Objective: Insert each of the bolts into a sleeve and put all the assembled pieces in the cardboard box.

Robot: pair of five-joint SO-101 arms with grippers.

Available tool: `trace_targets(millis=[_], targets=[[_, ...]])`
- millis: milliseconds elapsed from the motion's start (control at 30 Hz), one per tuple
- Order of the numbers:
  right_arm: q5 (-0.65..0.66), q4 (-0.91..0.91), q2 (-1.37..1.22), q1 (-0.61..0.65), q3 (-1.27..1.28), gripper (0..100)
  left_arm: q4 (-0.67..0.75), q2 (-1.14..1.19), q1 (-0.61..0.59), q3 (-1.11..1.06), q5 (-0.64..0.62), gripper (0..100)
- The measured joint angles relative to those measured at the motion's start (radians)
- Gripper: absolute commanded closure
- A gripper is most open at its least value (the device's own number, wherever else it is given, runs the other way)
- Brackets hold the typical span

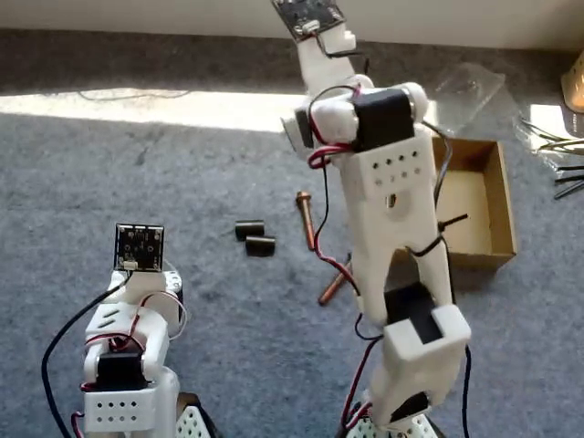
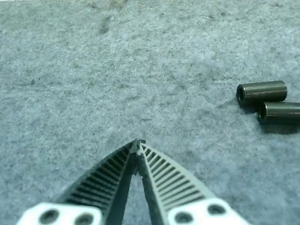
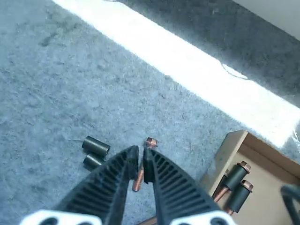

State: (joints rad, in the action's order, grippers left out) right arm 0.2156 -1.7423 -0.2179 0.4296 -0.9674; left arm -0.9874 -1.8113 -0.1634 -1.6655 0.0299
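Note:
Two black sleeves (image 1: pixel 249 230) (image 1: pixel 260 245) lie side by side on the grey carpet; the left wrist view shows them as sleeves (image 2: pixel 261 91) (image 2: pixel 280 112) off to one side. One copper bolt (image 1: pixel 306 219) lies beside them and a second bolt (image 1: pixel 335 283) lies partly under the right arm. The cardboard box (image 1: pixel 497 196) stands at the right, and three assembled pieces (image 3: pixel 233 177) (image 3: pixel 241 194) lie in the box (image 3: pixel 229 145). My left gripper (image 2: pixel 137 143) is shut and empty over bare carpet. My right gripper (image 3: pixel 141 152) is raised, shut and empty, above a bolt (image 3: pixel 150 142) and the sleeves (image 3: pixel 96 146).
A clear plastic bag (image 1: pixel 470 87) lies behind the box, and dark cables (image 1: pixel 557 146) run along the right edge. A bright sunlit strip (image 1: pixel 164 105) crosses the carpet at the back. The right arm's white body (image 1: pixel 392 210) stretches over the middle.

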Motion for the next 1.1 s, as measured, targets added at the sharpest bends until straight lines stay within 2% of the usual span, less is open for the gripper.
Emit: trace_targets(millis=[300,633,900,1100], targets=[[0.0,0.0,0.261,0.0,0.278,99.5,0.0,0.0,0.0,0.0,0.0,99],[0.0,0.0,0.511,-0.003,0.446,99.5,0.0,0.0,0.0,0.0,0.0,99],[0.0,0.002,0.614,-0.003,0.694,99.5,0.037,0.0,0.0,-0.006,0.0,99],[0.0,0.101,0.626,0.005,0.91,99.2,0.052,0.0,0.0,-0.009,0.0,99]])
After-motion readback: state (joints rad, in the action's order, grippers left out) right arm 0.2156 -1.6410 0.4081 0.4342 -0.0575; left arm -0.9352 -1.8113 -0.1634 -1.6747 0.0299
